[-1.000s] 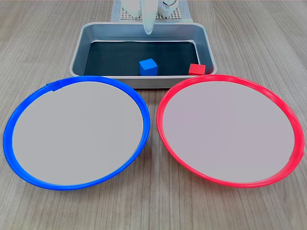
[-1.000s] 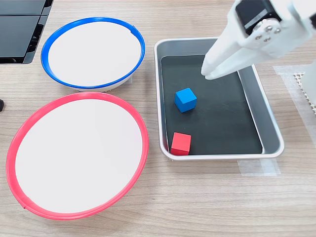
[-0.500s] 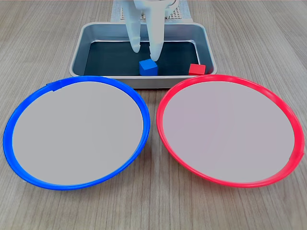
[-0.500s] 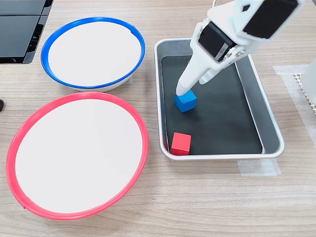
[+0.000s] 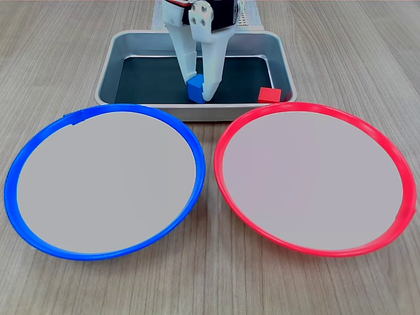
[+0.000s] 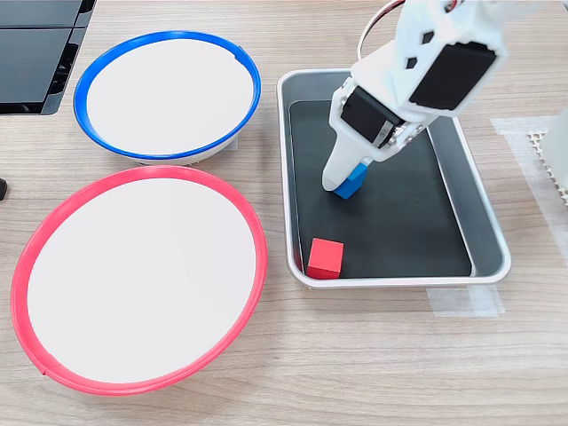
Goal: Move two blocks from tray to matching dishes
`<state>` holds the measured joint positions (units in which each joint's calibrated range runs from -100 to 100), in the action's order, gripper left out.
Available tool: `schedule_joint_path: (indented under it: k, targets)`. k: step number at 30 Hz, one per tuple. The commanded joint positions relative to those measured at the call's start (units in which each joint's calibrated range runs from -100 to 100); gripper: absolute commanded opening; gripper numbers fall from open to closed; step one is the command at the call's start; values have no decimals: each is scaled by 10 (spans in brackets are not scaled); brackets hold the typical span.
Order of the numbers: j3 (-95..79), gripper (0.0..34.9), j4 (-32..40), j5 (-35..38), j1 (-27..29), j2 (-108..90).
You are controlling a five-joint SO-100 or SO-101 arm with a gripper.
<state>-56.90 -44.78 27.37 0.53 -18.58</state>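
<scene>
The silver tray [image 5: 107, 73] [image 6: 485, 232] holds both blocks. The blue block [image 5: 194, 89] [image 6: 356, 179] sits on its dark bottom, near the middle of the wall that faces the dishes. My white gripper [image 5: 201, 89] [image 6: 343, 183] reaches down into the tray, with its fingers pressed against two sides of the blue block and covering part of it. The red block [image 5: 269, 95] [image 6: 326, 257] lies free in a tray corner beside the red-rimmed dish [image 5: 396, 159] [image 6: 258, 251]. The blue-rimmed dish [image 5: 12, 178] [image 6: 82, 87] has nothing on it, nor does the red one.
Dark flat panels [image 6: 35, 44] lie at the second exterior view's top left. A white mesh mat [image 6: 543, 151] and clear tape sit at the second exterior view's right, by the arm's base. The wooden tabletop [image 5: 210, 289] surrounds the dishes.
The gripper has come forward and down from above the tray's far side. Its fingers opened, straddled the blue block and have narrowed onto it. Neither block has left the tray.
</scene>
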Motion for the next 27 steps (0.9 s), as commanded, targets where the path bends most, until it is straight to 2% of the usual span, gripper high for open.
schedule_joint_path:
  k: [1,2,5,7,10,16,17,18,19,21,23,24,25,26,27]
  targets:
    - [129,2,-122,-3,-3,-6]
    - [233,2,-196,-16,6,-1]
    - [401,2,-233,-60,45,50]
    - [474,2,-214,-80,71,98]
    - [561,2,-134,-108,106,210]
    - [636,3,-56,-102,117,356]
    - [632,48,-42,-96,115,366]
    - [620,123,-30,-86,112,370]
    - [609,178,-18,-80,110,370]
    - [594,215,-16,-74,103,359]
    - [585,206,-27,-74,96,339]
    - [579,175,-38,-75,90,322]
    - [574,70,-54,-78,84,302]
    - [563,5,-80,-83,72,274]
    - [552,4,-100,-84,64,252]
